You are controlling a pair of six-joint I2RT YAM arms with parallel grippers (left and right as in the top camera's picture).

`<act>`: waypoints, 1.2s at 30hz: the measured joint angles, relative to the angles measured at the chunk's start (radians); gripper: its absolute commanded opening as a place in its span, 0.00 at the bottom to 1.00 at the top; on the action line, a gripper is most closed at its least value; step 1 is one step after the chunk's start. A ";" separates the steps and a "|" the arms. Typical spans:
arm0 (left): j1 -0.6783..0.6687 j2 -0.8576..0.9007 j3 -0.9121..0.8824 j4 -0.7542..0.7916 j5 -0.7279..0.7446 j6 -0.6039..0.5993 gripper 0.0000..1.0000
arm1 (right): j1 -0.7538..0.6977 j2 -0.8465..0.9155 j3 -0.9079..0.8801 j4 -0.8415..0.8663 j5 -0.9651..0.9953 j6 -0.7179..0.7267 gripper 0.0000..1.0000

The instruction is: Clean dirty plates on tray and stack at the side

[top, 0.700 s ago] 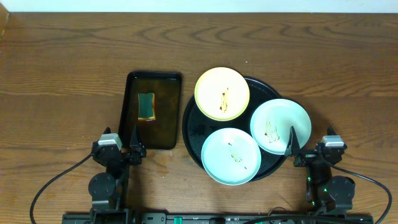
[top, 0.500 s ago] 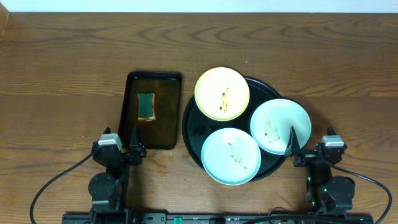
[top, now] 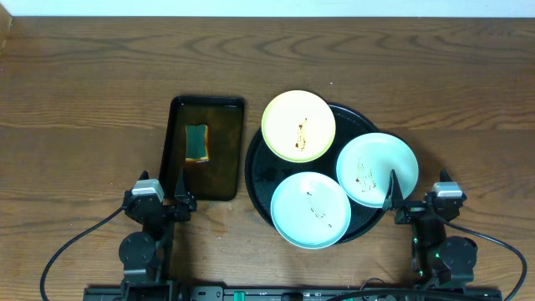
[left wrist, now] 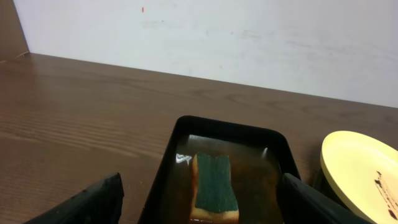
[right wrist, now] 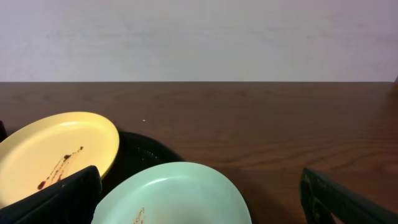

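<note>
The round black tray (top: pixel 261 167) holds three smeared plates: a pale yellow plate (top: pixel 298 125) at the back, a mint plate (top: pixel 310 209) at the front and a mint plate (top: pixel 376 169) at the right. My left gripper (top: pixel 177 194) is open and empty, raised at the near end of the rectangular tray. My right gripper (top: pixel 393 196) is open and empty, at the near edge of the right mint plate. In the right wrist view that mint plate (right wrist: pixel 180 193) lies between my fingers (right wrist: pixel 200 180), with the yellow plate (right wrist: pixel 56 149) and the black tray (right wrist: pixel 140 155) behind it.
A dark rectangular tray (top: pixel 171 142) of brownish liquid holds a green sponge (top: pixel 197 140), left of the round tray. In the left wrist view the sponge (left wrist: pixel 214 190) lies ahead between my fingers (left wrist: pixel 200 186), with the yellow plate (left wrist: pixel 357 177) at the right. Bare wooden table surrounds both trays.
</note>
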 measured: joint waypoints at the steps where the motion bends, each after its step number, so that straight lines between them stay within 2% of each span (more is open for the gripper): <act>1: 0.000 0.000 0.000 0.000 0.000 0.000 0.79 | 0.000 0.000 0.000 0.000 0.000 0.000 0.99; 36: 0.000 0.000 0.000 0.000 0.000 0.000 0.79 | 0.000 0.000 0.000 0.000 0.000 0.000 0.99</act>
